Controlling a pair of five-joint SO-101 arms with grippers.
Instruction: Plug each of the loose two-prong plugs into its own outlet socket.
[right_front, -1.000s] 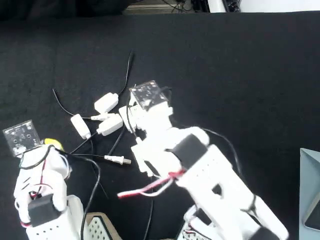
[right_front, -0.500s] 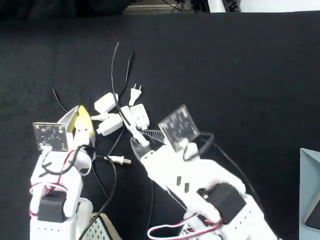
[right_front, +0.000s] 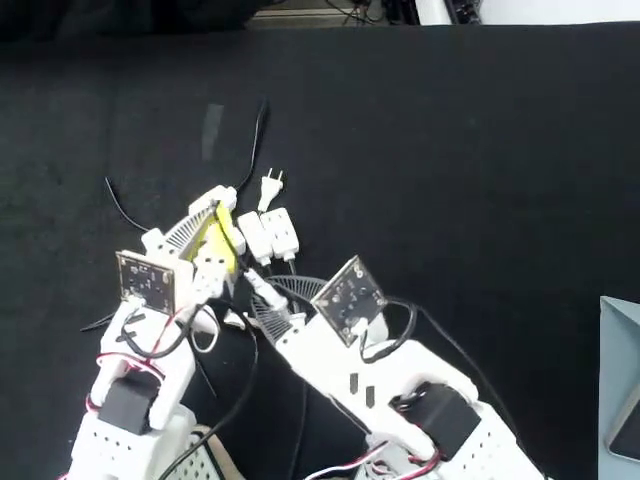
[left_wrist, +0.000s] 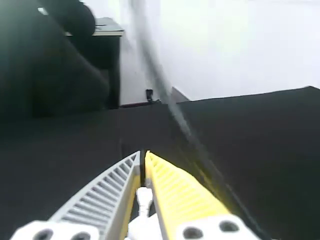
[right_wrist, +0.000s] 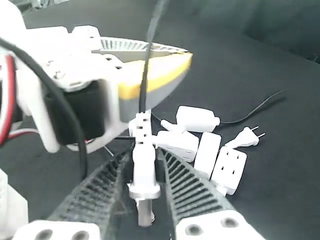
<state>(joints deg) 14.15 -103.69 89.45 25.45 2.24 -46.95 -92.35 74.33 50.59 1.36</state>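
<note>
My right gripper (right_front: 254, 280) (right_wrist: 145, 152) is shut on a white two-prong plug (right_front: 264, 290) (right_wrist: 142, 170). Its prongs point back toward the wrist, and its black cable (right_wrist: 150, 35) runs up past the other arm. My left gripper (right_front: 215, 208) (left_wrist: 142, 155) (right_wrist: 189, 52), with one yellow finger, hovers over the cluster of white outlet sockets (right_front: 280, 233) (right_wrist: 229, 167). Its tips meet, and a small white piece (left_wrist: 144, 196) shows between the fingers near their base. A second loose plug (right_front: 270, 183) (right_wrist: 247, 136) lies just beyond the sockets.
Black cables (right_front: 255, 140) trail over the black cloth around the sockets. More white socket blocks (right_front: 155, 240) (right_wrist: 197, 117) lie beside the left gripper. A grey box (right_front: 620, 380) stands at the right edge. The two arms are close together at the near side.
The left arm has swung up and right over the sockets. The right arm has tilted its gripper up beside them, plug in its fingers, and the cable has whipped through the air.
</note>
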